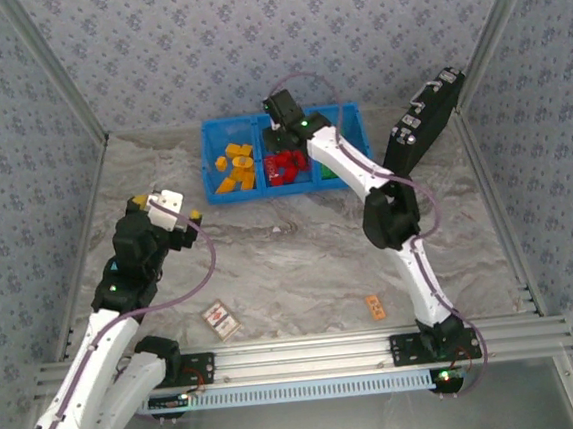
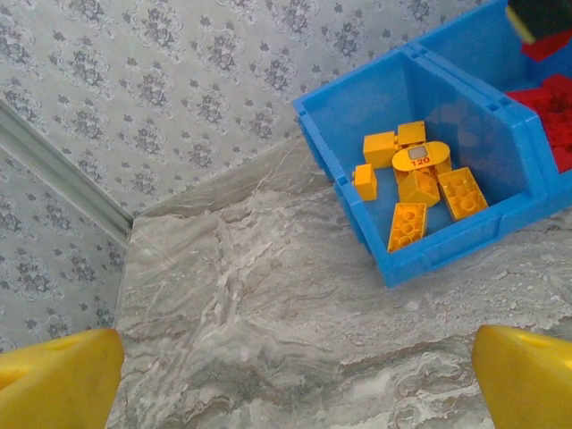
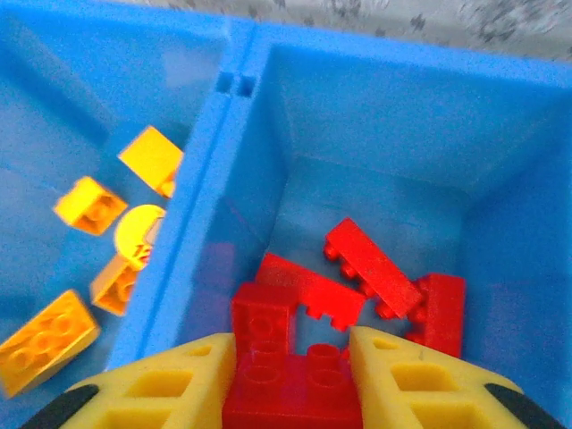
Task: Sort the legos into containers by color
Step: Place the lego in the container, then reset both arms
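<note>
marbled bench [image 1: 301, 263] carried the blue bin [image 1: 208, 166] at its far side. right gripper [image 3: 290, 344] pinched a red lego [image 3: 286, 398] just above the middle container [image 3: 375, 116], seemingly clear of the other red legos [image 3: 371, 268]. it looked like light, rigid, slick plastic, best held across its flat sides. left gripper [image 2: 286, 380] hung spread wide, empty.

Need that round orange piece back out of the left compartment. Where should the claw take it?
Pinch the round orange piece across its rim, coming straight down: it lies roughly flat, label up, atop the orange bricks, and the bin walls block side approaches. Use the open left claw; the right claw looks shut on a red brick.
</note>
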Action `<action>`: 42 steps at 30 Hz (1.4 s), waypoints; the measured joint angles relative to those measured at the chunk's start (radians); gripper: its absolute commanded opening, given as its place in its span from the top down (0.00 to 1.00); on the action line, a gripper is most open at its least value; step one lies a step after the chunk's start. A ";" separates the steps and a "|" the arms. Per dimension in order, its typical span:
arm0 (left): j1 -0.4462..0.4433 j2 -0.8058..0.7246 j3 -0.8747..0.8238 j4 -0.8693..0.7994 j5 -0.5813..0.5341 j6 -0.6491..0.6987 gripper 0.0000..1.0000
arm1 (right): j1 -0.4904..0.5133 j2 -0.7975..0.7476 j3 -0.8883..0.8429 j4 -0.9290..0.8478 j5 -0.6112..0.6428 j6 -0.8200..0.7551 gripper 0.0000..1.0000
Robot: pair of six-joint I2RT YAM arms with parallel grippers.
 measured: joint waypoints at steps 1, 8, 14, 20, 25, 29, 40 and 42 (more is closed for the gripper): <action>0.001 0.001 0.000 -0.005 -0.006 -0.004 0.00 | -0.004 0.035 0.025 -0.007 -0.005 -0.009 0.54; 0.078 -0.043 -0.087 -0.013 -0.036 -0.110 0.00 | -0.042 0.071 0.033 -0.003 -0.061 -0.044 0.43; 0.192 0.048 -0.102 0.021 -0.031 -0.259 0.00 | -0.060 -0.096 -0.169 0.065 -0.109 -0.068 0.35; 0.257 0.277 -0.109 0.211 -0.037 -0.364 0.00 | -0.057 -0.463 -0.581 0.201 -0.156 -0.137 0.00; 0.257 0.423 -0.235 0.494 -0.067 -0.386 0.00 | -0.086 -0.830 -0.944 0.319 -0.132 -0.182 0.00; 0.251 0.533 -0.287 0.634 -0.090 -0.365 0.00 | -0.177 -1.112 -1.218 0.331 -0.090 -0.202 0.00; 0.231 0.844 -0.311 1.015 -0.106 -0.329 0.00 | -0.281 -1.875 -1.789 0.387 0.106 -0.179 0.00; 0.251 0.843 -0.304 1.013 -0.065 -0.331 0.00 | -0.287 -1.938 -1.890 0.458 0.135 -0.171 0.00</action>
